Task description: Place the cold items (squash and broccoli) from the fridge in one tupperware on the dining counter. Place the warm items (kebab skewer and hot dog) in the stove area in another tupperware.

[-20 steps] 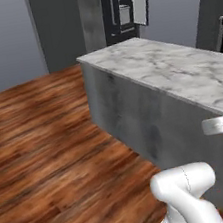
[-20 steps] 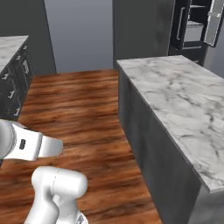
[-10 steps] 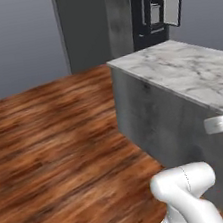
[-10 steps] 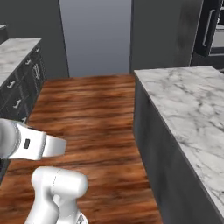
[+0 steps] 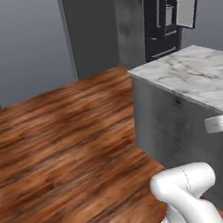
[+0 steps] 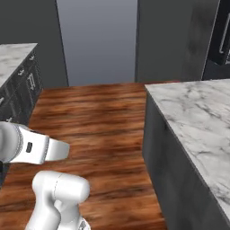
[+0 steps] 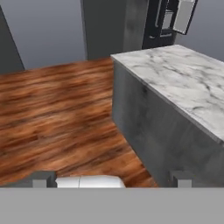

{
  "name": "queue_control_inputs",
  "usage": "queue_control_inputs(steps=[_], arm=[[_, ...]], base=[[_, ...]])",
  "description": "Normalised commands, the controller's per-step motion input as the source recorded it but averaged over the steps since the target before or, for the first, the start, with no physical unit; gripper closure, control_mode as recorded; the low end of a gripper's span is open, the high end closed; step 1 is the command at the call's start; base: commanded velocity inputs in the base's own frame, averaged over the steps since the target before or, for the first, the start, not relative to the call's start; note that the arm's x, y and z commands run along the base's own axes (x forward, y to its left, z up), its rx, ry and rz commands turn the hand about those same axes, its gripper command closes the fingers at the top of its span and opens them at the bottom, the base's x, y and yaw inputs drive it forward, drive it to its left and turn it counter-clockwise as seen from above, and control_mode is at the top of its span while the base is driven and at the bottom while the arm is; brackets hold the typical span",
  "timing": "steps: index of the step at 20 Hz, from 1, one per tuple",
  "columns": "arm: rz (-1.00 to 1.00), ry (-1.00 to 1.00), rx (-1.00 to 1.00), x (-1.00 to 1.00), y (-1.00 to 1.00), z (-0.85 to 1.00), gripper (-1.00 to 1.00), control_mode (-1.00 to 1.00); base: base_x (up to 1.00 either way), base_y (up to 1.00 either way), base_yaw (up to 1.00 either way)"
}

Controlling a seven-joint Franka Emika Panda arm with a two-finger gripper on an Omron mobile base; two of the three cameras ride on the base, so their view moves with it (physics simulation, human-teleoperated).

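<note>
My gripper (image 7: 112, 179) is open, its two dark fingertips (image 7: 43, 179) far apart at the bottom of the hand view with nothing between them. It looks across a wooden floor toward the marble-topped dining counter (image 7: 175, 78), which stands ahead and to the right, its top bare (image 5: 194, 76) (image 6: 193, 117). Behind the counter is the dark fridge (image 5: 168, 19) (image 7: 166, 19) with a door swung open. The squash, broccoli, kebab skewer, hot dog and tupperware are out of view.
Wooden floor (image 5: 61, 136) stretches left of the counter toward grey walls. A second marble counter on dark cabinets (image 6: 18, 67) runs along the far left of the right base view. The dining counter's grey side wall (image 5: 172, 129) stands close to my base.
The whole picture has shifted: the base has turned, so the counter and fridge have slid to the right in the views. The gripper has stayed open.
</note>
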Motion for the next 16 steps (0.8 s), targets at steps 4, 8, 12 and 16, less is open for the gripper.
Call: queue_control_inputs(steps=[4,8,12,16], arm=[[0.00,0.00,0.00,0.00,0.00,0.00,-1.00,1.00],[0.00,0.00,0.00,0.00,0.00,0.00,-1.00,1.00],[0.00,0.00,0.00,0.00,0.00,0.00,-1.00,1.00],[0.00,0.00,0.00,0.00,0.00,0.00,-1.00,1.00]], base=[[1.00,0.65,-0.16],[1.00,0.56,-0.18],[1.00,0.56,-0.17],[1.00,0.54,-0.17]])
